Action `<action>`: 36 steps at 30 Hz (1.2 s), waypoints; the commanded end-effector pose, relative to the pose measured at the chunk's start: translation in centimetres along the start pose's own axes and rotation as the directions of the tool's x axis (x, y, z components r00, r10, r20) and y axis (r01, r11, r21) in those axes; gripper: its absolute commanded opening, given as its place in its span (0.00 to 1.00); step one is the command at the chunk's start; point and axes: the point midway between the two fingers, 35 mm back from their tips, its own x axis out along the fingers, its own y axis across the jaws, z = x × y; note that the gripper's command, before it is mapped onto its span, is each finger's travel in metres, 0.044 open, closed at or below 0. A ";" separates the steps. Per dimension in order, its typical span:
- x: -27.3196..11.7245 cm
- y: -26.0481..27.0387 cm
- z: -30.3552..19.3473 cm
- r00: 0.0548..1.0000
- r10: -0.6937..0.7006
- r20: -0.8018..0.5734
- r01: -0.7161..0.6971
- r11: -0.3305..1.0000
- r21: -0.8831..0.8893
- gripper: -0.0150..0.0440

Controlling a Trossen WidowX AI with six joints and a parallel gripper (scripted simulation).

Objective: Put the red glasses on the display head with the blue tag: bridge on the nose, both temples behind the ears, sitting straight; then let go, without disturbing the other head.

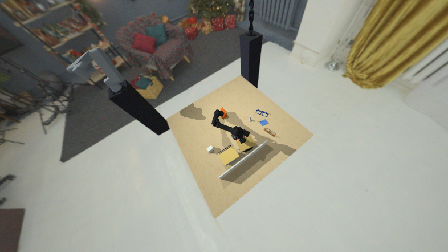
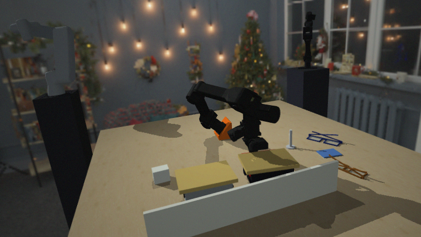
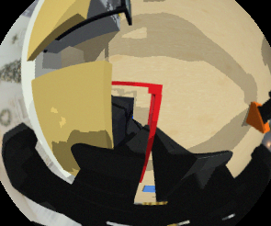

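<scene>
My gripper [image 3: 149,128] [image 2: 256,148] is shut on the red glasses [image 3: 156,103], at the far edge of the right yellow-topped head. In the wrist view one red bar runs down between the fingers and another reaches toward the dark part of that head [image 3: 122,110] [image 2: 270,175] [image 1: 246,143], under its yellow top [image 2: 268,160]. The nose, ears and far temple are hidden, so I cannot tell the seating. The other head, grey under its yellow top [image 2: 206,177] [image 1: 228,155], has black glasses [image 3: 92,22] [image 1: 224,149] at its front. No tag shows clearly on either head.
A long white wall [image 2: 245,200] [image 1: 243,159] stands in front of both heads. A white cube [image 2: 160,174] [image 1: 210,149] stands beside the grey head. Blue glasses [image 2: 324,139], a small white post [image 2: 290,139], a blue square [image 2: 329,153] and brown glasses [image 2: 352,170] lie to the right.
</scene>
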 end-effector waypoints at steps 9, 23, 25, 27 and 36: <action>0.1 0.0 0.0 1.000 0.003 0.005 -0.003 1.000 -0.006 0.25; 0.3 0.0 0.0 1.000 0.003 0.005 -0.003 1.000 -0.006 0.25; 0.4 0.0 0.0 1.000 0.003 0.005 -0.003 1.000 -0.006 0.25; 0.5 0.0 0.0 1.000 0.003 0.005 -0.003 1.000 -0.006 0.25; 0.4 0.0 0.0 1.000 0.000 0.000 0.000 1.000 0.000 0.43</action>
